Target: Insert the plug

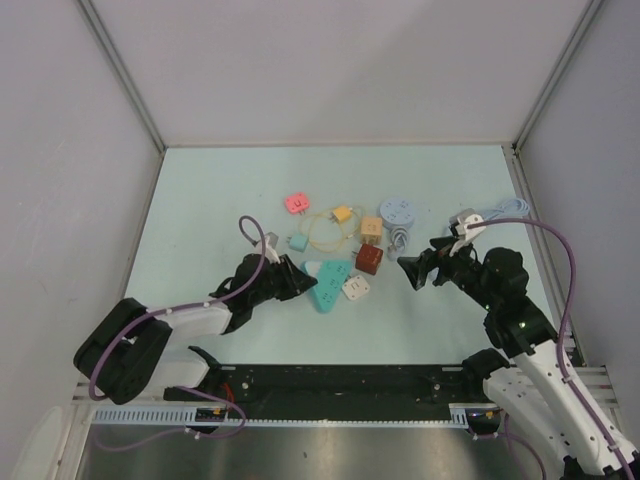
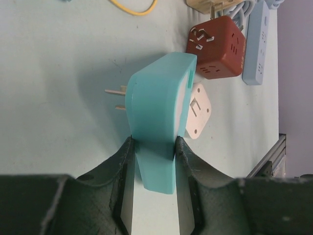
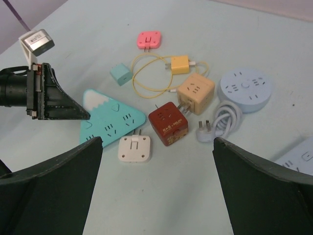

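My left gripper is shut on the narrow end of a teal triangular socket block, whose two prongs stick out on its left side in the left wrist view. A white two-prong plug lies flat on the table, right beside the teal block. Next to it stands a dark red cube socket. Spread wide and holding nothing, my right gripper is open and hovers just right of the white plug.
Behind lie a pink adapter, a yellow adapter with cable, a small teal charger, a tan cube socket and a round pale-blue socket with a coiled cord. A pale-blue strip lies at the right. Walls enclose the table.
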`<state>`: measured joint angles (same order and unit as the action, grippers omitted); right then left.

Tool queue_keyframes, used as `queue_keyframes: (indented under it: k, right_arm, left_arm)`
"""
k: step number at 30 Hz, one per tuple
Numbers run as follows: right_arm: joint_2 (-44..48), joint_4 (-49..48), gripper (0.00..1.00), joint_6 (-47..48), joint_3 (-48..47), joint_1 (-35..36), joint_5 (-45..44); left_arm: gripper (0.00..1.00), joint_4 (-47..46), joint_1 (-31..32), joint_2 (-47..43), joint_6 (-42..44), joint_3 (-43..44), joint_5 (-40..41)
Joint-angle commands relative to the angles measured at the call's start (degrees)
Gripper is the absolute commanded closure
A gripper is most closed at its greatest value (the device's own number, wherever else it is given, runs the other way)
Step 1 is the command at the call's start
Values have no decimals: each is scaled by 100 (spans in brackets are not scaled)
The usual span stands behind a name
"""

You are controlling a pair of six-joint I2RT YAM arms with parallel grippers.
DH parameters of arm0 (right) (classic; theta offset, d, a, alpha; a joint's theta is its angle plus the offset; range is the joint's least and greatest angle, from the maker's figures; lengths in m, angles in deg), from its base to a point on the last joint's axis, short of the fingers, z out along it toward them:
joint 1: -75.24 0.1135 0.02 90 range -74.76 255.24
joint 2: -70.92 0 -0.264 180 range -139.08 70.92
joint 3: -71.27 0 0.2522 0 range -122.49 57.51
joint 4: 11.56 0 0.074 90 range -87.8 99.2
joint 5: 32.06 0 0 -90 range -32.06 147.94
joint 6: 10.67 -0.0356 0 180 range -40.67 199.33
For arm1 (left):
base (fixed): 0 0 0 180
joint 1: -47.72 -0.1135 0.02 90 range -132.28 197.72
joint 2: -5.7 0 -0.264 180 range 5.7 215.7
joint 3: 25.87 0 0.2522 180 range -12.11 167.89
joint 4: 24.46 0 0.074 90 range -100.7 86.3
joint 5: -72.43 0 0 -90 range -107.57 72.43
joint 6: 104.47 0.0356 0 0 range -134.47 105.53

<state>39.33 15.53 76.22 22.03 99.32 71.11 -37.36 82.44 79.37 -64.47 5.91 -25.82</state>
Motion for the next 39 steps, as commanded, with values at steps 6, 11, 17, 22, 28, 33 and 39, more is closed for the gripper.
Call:
queue_keyframes:
  k: [6, 11, 17, 22, 28, 33, 39]
  right_arm:
    - [-768, -154, 0, -392, -81, 53, 177]
    - [-1691, -242, 0, -427, -81, 62, 667]
    - [-2744, -795, 0, -295, -81, 308, 557]
    - [-3361, -1270, 0, -50, -90, 335, 300]
    - [-4135, -1894, 0, 48, -90, 221, 256]
    - [-4495, -2281, 0, 118, -116, 89, 432]
    - [-4917, -2440, 2, 215, -292, 62, 660]
  left_arm:
    - [89, 1681, 44, 551, 684, -71, -133]
    - [80, 1909, 52, 614, 746, -123, -133]
    - [70, 2804, 17, 254, 1088, 131, 157]
    - [62, 3482, -158, 77, 1352, 342, 324]
    - [55, 3623, -378, 218, 1440, 561, 342]
    - [45, 3746, -387, 341, 1563, 852, 394]
    - [31, 3817, -396, 192, 1686, 1142, 526]
